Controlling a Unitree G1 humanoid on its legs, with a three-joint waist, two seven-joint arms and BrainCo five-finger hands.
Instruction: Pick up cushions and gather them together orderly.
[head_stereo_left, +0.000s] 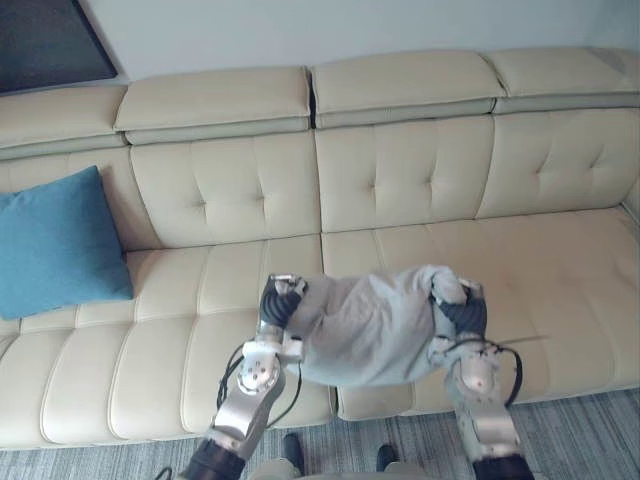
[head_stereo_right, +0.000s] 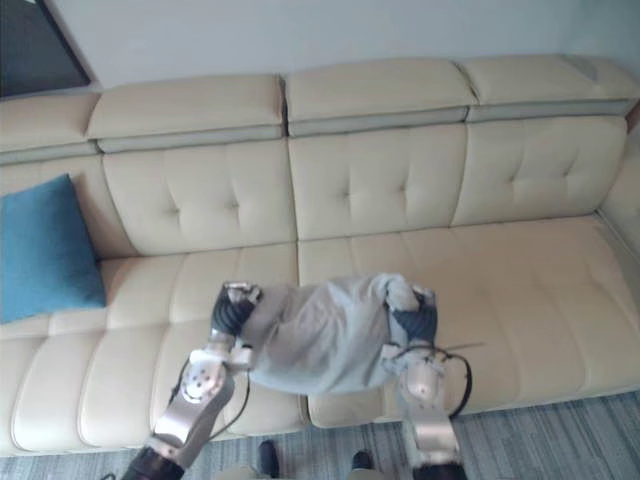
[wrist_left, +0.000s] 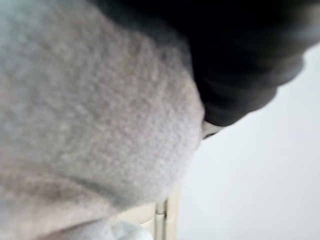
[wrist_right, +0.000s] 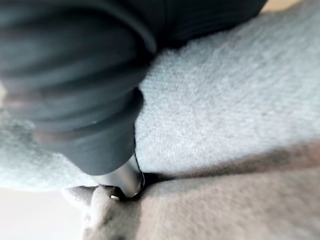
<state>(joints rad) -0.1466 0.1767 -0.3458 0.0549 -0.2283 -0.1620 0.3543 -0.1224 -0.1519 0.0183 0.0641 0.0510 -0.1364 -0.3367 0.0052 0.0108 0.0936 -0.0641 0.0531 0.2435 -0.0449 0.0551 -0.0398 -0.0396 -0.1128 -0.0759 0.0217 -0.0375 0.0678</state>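
Got the grey cushion (head_stereo_left: 365, 330) squeezed between both hands, up over the front edge of the cream sofa (head_stereo_left: 400, 180), about the middle of the seat. My left hand (head_stereo_left: 277, 303) has its fingers curled over one end, and my right hand (head_stereo_left: 460, 312) grips the other end, fingers (wrist_right: 125, 177) dug into the fabric. The blue cushion (head_stereo_left: 55, 245) leans on the backrest at the far left end, well apart.

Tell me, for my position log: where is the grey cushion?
In the eye views, the grey cushion is held between left hand and right hand, above the sofa's front edge.
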